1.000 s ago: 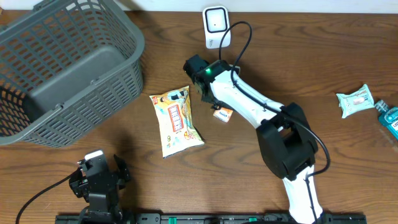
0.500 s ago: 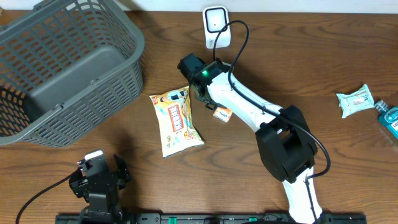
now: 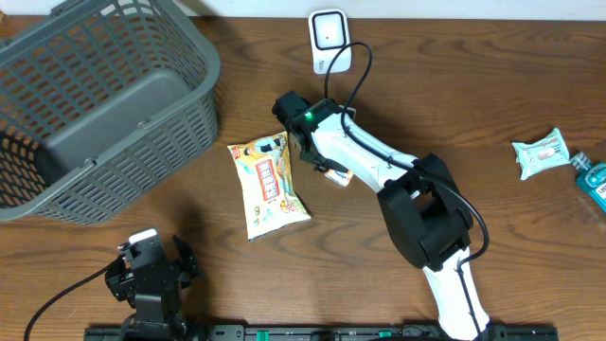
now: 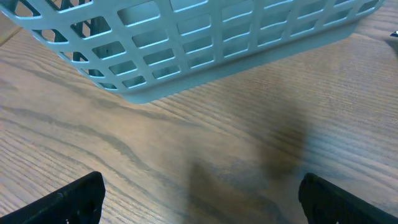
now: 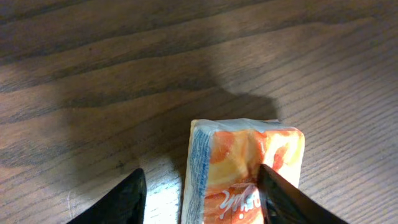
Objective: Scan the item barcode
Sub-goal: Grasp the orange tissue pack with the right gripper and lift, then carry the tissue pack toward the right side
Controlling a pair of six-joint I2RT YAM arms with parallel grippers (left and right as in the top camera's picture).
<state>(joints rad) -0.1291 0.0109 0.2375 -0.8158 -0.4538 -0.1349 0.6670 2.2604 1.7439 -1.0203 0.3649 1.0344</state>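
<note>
A small orange packet (image 5: 245, 168) lies on the wood table, partly under my right arm in the overhead view (image 3: 338, 175). My right gripper (image 5: 202, 193) is partly over it: the right finger (image 5: 283, 199) is over the packet's face, while a strip of table shows between the left finger (image 5: 118, 202) and the packet's edge. The white barcode scanner (image 3: 329, 38) stands at the table's back edge. A yellow snack bag (image 3: 268, 185) lies just left of the right gripper (image 3: 322, 163). My left gripper (image 4: 202, 196) is open over bare wood near the front left (image 3: 151, 275).
A large grey basket (image 3: 104, 104) fills the back left, and its wall (image 4: 205, 50) is close ahead in the left wrist view. A teal wipes pack (image 3: 542, 153) and a blue bottle (image 3: 595, 182) lie at the right edge.
The right gripper has shifted slightly left and down over the orange packet, and its jaws have narrowed. The left arm has not moved.
</note>
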